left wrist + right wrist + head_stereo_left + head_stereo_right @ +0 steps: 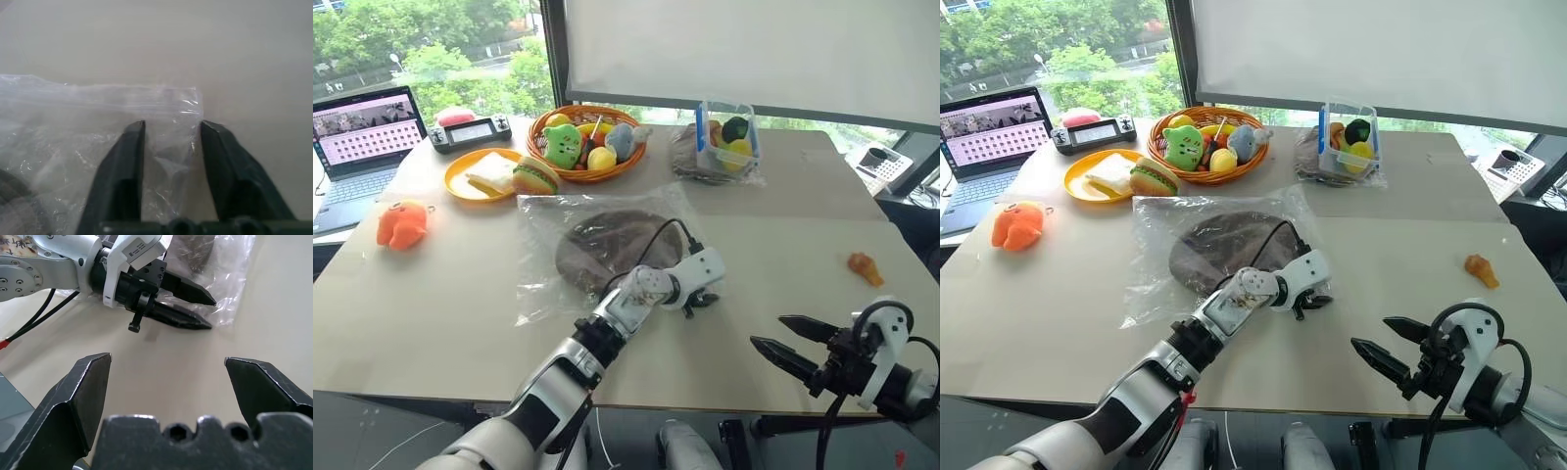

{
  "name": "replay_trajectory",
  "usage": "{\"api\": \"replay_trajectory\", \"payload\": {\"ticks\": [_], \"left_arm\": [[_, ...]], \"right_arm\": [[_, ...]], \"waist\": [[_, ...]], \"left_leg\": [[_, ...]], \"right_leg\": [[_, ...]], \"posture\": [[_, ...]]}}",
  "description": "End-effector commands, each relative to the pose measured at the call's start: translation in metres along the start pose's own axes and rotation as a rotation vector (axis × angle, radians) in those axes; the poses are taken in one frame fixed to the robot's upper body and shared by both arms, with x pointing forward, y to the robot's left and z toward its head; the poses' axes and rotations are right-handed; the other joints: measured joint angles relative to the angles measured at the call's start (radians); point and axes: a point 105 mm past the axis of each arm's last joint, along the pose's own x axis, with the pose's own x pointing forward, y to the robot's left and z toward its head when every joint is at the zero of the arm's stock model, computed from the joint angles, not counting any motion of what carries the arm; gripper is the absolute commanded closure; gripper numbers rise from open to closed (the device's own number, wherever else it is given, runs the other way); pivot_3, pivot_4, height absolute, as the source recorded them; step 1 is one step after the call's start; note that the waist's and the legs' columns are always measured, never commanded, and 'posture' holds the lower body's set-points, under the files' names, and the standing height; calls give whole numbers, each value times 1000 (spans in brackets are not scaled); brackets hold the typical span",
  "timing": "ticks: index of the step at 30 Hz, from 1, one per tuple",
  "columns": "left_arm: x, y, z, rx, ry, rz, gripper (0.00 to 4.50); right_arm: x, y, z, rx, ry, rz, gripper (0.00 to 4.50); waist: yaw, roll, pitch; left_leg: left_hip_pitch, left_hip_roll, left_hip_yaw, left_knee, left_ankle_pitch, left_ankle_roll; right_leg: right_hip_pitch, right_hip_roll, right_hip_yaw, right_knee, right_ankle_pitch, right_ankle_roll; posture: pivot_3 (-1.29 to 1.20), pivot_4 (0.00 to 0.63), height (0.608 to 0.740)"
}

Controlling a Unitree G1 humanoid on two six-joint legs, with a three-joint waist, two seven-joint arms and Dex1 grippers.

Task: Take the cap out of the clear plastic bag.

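The clear plastic bag [543, 264] lies flat in the middle of the table with the dark brown cap [607, 245] inside it. My left gripper [700, 302] reaches to the bag's near right corner. In the left wrist view its two fingers [124, 166] stand astride that corner [183, 105], with crinkled film in the visible gap between them. The right wrist view shows this left gripper [209, 313] low over the table, its narrowed jaws at the bag's edge. My right gripper [769, 331] hovers open and empty near the table's front right edge, pointing towards the left one.
Behind the bag stand an orange basket [540, 137] of plush toys and a yellow plate [455, 186] with toy food. At the left are a laptop [357, 137] and an orange plush [403, 225]. A clear box [729, 137] and a small orange toy [865, 266] sit at the right.
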Motion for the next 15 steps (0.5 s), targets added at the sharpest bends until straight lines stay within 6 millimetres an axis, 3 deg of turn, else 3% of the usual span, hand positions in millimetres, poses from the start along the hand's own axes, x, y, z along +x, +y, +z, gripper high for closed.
{"api": "replay_trajectory", "payload": {"ticks": [1,2,11,15], "left_arm": [[2,9,-26,-28,101,63,4208],[2,9,-26,-28,101,63,4423],[1,8,-18,26,32,68,4423],[-10,-1,-6,162,-77,23,4423]], "right_arm": [[-5,0,10,-43,-43,-22,0],[-6,-1,8,-42,-36,-31,0],[-8,-18,-12,-64,20,-147,0],[-5,-20,-19,-66,34,-170,0]], "waist": [[-6,0,0],[-8,0,0],[-9,0,0],[-11,2,-1]], "left_leg": [[0,0,0,0,0,0],[1,0,0,0,0,0],[6,0,-1,-1,0,0],[5,0,-1,-2,0,0]], "right_leg": [[1,0,0,0,0,0],[1,0,0,0,0,0],[5,0,0,0,0,0],[3,0,1,0,0,-1]], "posture": [[0,150,740],[0,150,740],[0,150,740],[0,150,740]]}}
